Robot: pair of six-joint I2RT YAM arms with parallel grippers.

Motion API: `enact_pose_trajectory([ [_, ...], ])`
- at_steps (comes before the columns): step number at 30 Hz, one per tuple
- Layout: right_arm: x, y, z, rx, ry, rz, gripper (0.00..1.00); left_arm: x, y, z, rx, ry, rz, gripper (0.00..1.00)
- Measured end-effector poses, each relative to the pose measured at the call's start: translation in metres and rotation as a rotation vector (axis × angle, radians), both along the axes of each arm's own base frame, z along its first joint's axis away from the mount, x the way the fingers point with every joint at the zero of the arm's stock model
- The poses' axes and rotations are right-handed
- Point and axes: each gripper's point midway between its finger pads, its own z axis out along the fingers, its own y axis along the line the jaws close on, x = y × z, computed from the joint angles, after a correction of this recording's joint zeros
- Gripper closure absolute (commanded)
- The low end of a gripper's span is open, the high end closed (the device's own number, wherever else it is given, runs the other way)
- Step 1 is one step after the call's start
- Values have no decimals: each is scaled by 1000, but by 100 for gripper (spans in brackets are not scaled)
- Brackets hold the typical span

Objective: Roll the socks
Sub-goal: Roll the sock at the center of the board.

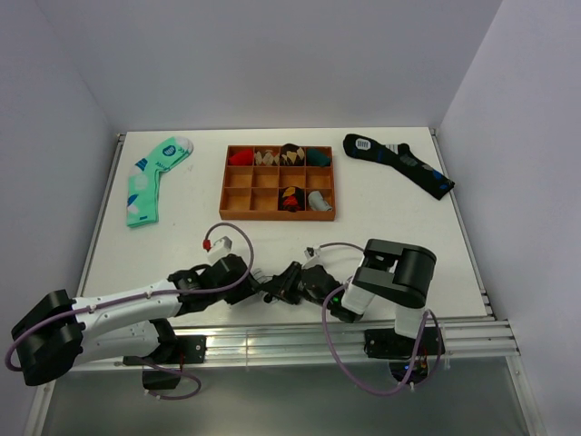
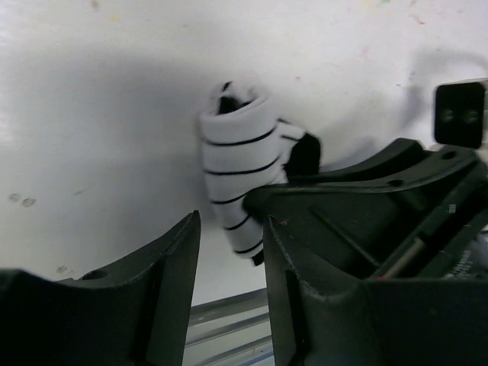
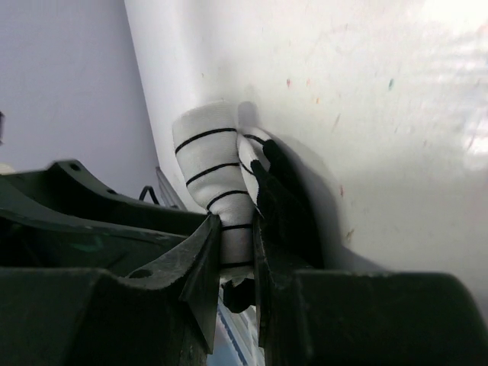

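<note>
The white sock with thin black stripes (image 2: 240,156) is rolled into a tight bundle lying on the white table near the front edge. My right gripper (image 3: 235,223) is shut on one end of the roll (image 3: 210,152), with the sock's black part beside its right finger. My left gripper (image 2: 231,223) is open, and the same end of the roll lies by its fingertips without being squeezed. In the top view the two grippers, left (image 1: 257,289) and right (image 1: 283,285), meet tip to tip and hide the sock.
A wooden compartment tray (image 1: 238,191) holding rolled socks stands at the middle back. A mint green sock (image 1: 150,177) lies at back left and a long black sock (image 1: 399,162) at back right. The metal front rail (image 1: 300,341) runs just below the grippers.
</note>
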Motion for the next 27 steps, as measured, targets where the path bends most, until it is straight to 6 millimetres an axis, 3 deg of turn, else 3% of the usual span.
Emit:
enact_pose_trajectory([
  [4,8,-4,1,-16,-13,-13,100,-4,8,-7,14,23,26,55],
  [14,20,-17,4,-161,-144,10,100,5,14,-1,27,3,58,55],
  [20,17,-23,6,-257,-267,75,100,55,23,42,43,-81,95,55],
  [24,11,-24,6,-328,-366,115,100,84,5,72,41,-132,8,57],
  [27,5,-24,6,-372,-432,137,100,98,-8,72,70,-119,-89,58],
])
